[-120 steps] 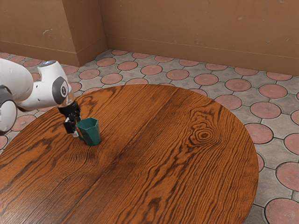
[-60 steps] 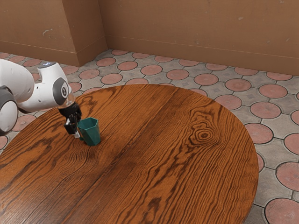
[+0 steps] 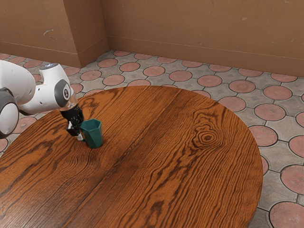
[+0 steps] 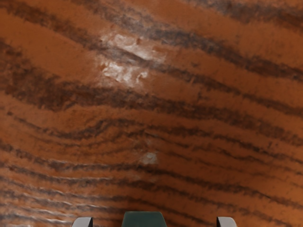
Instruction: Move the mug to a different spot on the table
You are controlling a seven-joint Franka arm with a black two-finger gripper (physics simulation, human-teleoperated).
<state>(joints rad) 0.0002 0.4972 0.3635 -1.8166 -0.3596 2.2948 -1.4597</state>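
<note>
A dark green mug (image 3: 91,133) stands upright on the round wooden table (image 3: 156,142), near its edge at the exterior view's left. My black gripper (image 3: 74,130) hangs right beside the mug on the side facing the arm, just above the tabletop. In the wrist view a green part of the mug (image 4: 143,219) shows between my two fingertips (image 4: 83,221), which stand wide apart with gaps on both sides of it. The gripper is open.
The wooden tabletop stretches broadly toward the exterior view's right and front. Around the table lies a tiled floor (image 3: 213,80), with brown walls (image 3: 199,23) behind it.
My hand has moved slightly closer to the mug. The mug has stayed where it was on the table.
</note>
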